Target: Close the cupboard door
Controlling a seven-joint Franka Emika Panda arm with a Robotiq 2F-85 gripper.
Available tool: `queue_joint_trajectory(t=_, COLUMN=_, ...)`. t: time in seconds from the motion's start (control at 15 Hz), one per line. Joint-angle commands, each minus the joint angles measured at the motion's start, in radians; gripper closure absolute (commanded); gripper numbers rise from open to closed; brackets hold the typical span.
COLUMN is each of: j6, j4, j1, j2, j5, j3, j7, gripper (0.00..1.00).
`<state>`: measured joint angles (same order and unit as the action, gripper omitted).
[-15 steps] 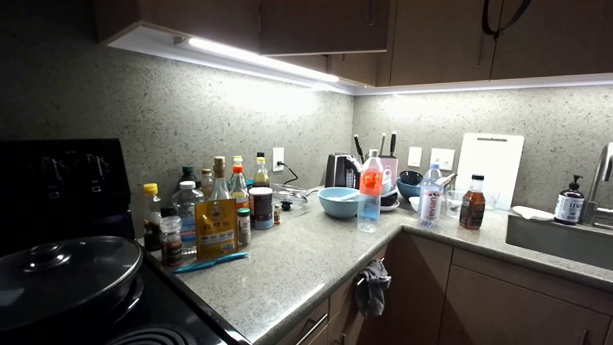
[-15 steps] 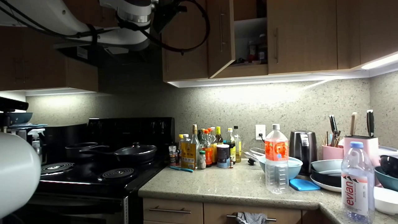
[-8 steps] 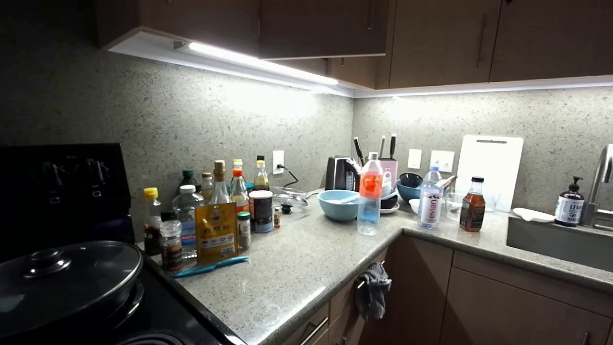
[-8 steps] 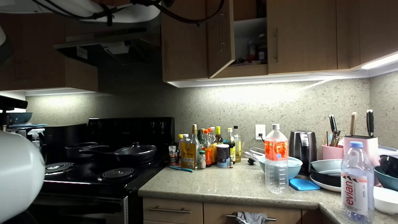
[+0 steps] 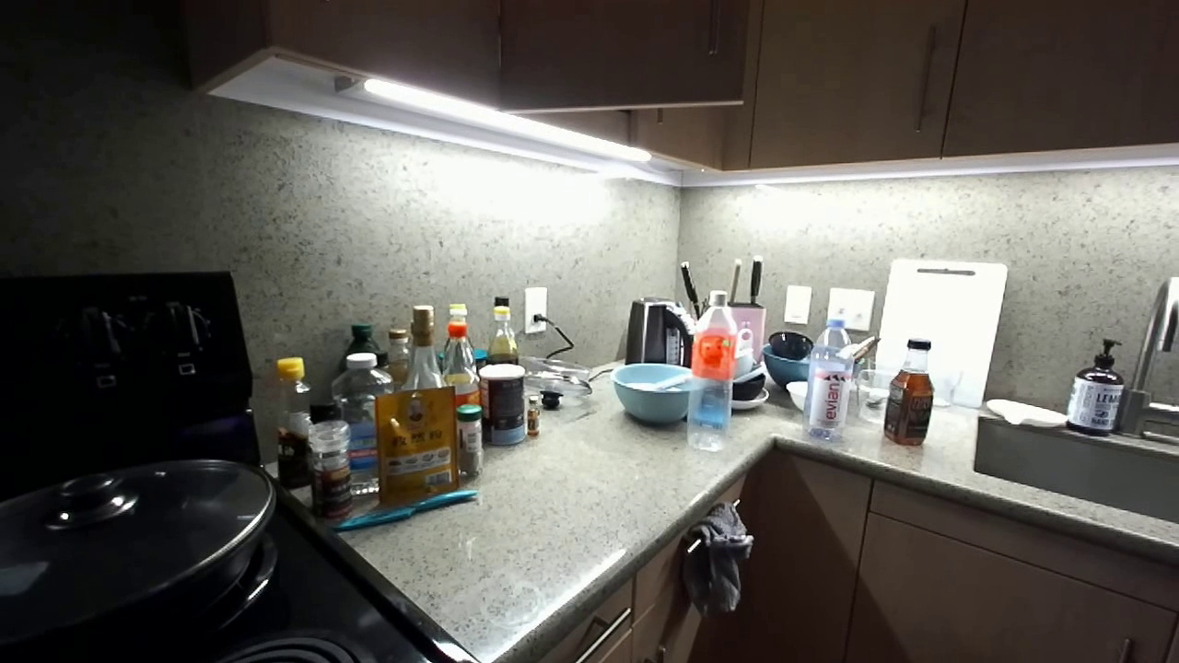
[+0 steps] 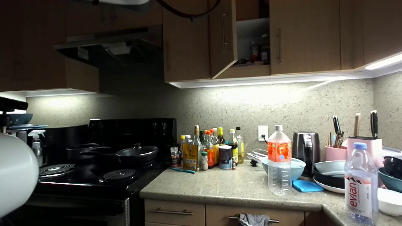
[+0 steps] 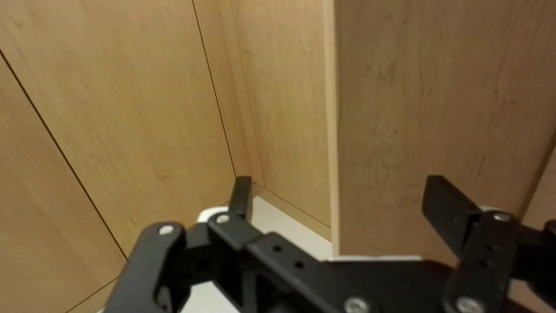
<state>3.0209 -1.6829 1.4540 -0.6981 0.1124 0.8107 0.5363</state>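
Closing the cupboard door (image 6: 217, 37): it stands ajar above the counter (image 6: 226, 185) in both exterior views, hinged, I judge, on the stove (image 6: 86, 175) side.
Free edge (image 7: 332, 130): upright down the middle of my wrist view, if I read it rightly as this door's; I'd push the outer face close beside it, far from the hinge.
Handle (image 6: 223, 31): a bar near that edge, best left untouched.
Gripper (image 7: 339, 184): my jaws are spread wide, holding nothing; whether they touch the door I cannot tell. Drawing them together would make a blunter pusher and stop the edge slipping between.
Shelf goods (image 6: 264, 51): inside the gap, apparently set back enough not to foul the swing.
Neighbouring door (image 6: 304, 37): lies flat; I should ease off as mine comes level with it.
Cable (image 6: 188, 16): loops near the cupboard; it mustn't snag.
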Motion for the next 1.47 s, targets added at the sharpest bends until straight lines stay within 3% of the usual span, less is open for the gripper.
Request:
queue_joint_trajectory(t=0.0, j6=-0.027, j4=0.006, j1=-0.06, j2=0.033, j5=-0.02, j3=-0.04, j7=-0.014, gripper=0.0)
queue_joint_trajectory(t=0.13, j6=-0.061, j4=0.023, j1=-0.136, j2=0.078, j5=-0.04, j3=-0.097, j7=-0.04, gripper=0.0)
queue_joint_trajectory(t=0.27, j6=-0.077, j4=0.035, j1=-0.162, j2=0.098, j5=-0.054, j3=-0.109, j7=-0.056, gripper=0.0)
queue_joint_trajectory(t=0.73, j6=-0.052, j4=0.121, j1=-0.09, j2=0.101, j5=-0.101, j3=-0.026, j7=-0.012, gripper=0.0)
queue_joint_trajectory(t=1.4, j6=-0.199, j4=0.279, j1=0.352, j2=0.056, j5=-0.085, j3=0.307, j7=0.186, gripper=0.0)
